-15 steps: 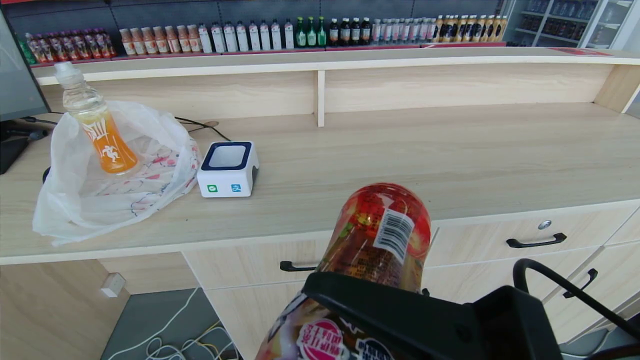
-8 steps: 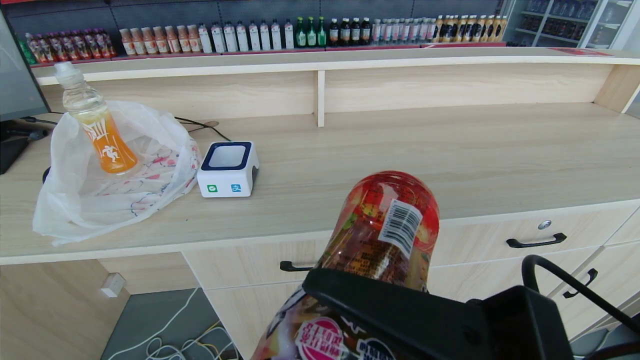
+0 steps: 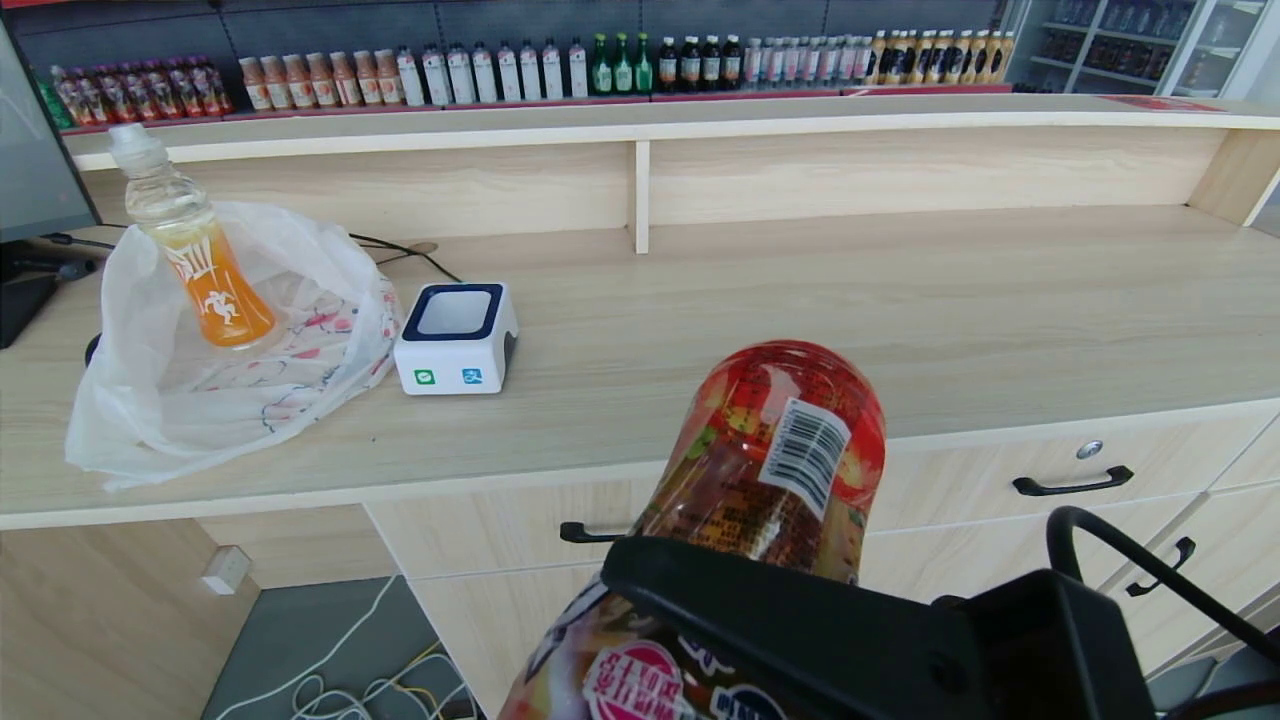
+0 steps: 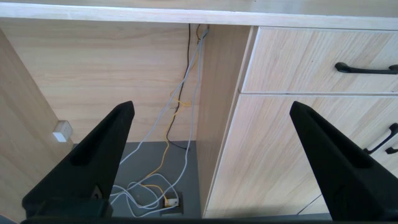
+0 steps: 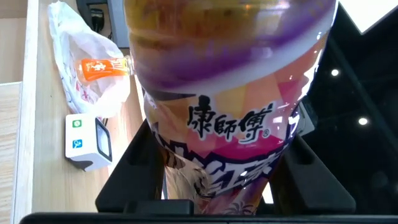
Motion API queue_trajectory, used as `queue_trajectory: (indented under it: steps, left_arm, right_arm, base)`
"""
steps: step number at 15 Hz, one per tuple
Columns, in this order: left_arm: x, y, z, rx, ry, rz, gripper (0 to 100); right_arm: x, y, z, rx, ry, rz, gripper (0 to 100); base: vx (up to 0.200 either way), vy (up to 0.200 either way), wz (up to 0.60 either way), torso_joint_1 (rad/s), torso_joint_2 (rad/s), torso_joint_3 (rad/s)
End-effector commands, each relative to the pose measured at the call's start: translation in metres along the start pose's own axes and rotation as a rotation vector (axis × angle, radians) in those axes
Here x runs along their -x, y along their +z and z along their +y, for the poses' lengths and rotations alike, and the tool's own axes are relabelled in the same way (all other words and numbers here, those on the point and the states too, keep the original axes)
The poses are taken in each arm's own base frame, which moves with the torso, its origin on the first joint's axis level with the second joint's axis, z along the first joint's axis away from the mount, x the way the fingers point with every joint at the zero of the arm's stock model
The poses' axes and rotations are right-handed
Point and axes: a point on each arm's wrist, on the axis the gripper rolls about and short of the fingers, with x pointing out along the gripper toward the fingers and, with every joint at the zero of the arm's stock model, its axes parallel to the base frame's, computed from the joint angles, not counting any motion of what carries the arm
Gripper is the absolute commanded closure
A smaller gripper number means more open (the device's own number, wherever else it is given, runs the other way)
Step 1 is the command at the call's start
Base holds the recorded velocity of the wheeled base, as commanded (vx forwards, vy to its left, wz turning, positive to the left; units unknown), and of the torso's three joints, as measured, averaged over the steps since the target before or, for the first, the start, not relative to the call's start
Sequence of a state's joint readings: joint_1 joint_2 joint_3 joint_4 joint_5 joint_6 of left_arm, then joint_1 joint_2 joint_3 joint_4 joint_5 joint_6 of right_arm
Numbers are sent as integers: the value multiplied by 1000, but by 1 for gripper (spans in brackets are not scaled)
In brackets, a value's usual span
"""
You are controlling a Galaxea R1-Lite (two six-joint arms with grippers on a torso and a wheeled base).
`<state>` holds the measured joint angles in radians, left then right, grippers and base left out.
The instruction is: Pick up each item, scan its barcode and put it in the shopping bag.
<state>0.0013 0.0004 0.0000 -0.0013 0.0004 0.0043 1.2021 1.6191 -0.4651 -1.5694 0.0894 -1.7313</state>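
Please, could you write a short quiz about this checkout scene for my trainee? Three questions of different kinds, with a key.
1. True or false: the orange drink bottle stands inside the shopping bag.
2. The right gripper holds: A the shopping bag, B the red bottle, C nothing.
3. Fill in: the scanner sits on the bag's ___ side, as the robot sees it.
Key: 1 true; 2 B; 3 right.

My right gripper [image 3: 735, 590] clamps a red-labelled drink bottle [image 3: 760, 500], its barcode [image 3: 805, 455] facing up, well right of the scanner [image 3: 457, 338] and nearer to me. Just left of the scanner I see the shopping bag [image 3: 140, 420], an orange drink bottle [image 3: 195, 250] standing upright in it.
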Motion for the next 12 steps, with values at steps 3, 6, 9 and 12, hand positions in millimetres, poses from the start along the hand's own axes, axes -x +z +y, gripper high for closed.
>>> queue_trajectory:
  steps: [3, 6, 9, 12]
  left_arm:
    - [0, 0, 0, 0, 1, -1, 0]
    - [0, 0, 0, 0, 0, -1, 0]
    - [0, 0, 0, 0, 1, -1, 0]
    - [0, 0, 0, 0, 0, -1, 0]
  right_arm:
    - [-1, 0, 0, -1, -4, -15, 100]
    - [-3, 0, 1, -2, -6, -16, 100]
    - [-3, 0, 1, -21, -4, -16, 100]
    - [-2, 1, 6, -141, 16, -17, 100]
  base:
    - [0, 0, 0, 0, 0, 0]
    - [0, 0, 0, 0, 0, 0]
    - [0, 0, 0, 0, 0, 0]
    - [0, 0, 0, 0, 0, 0]
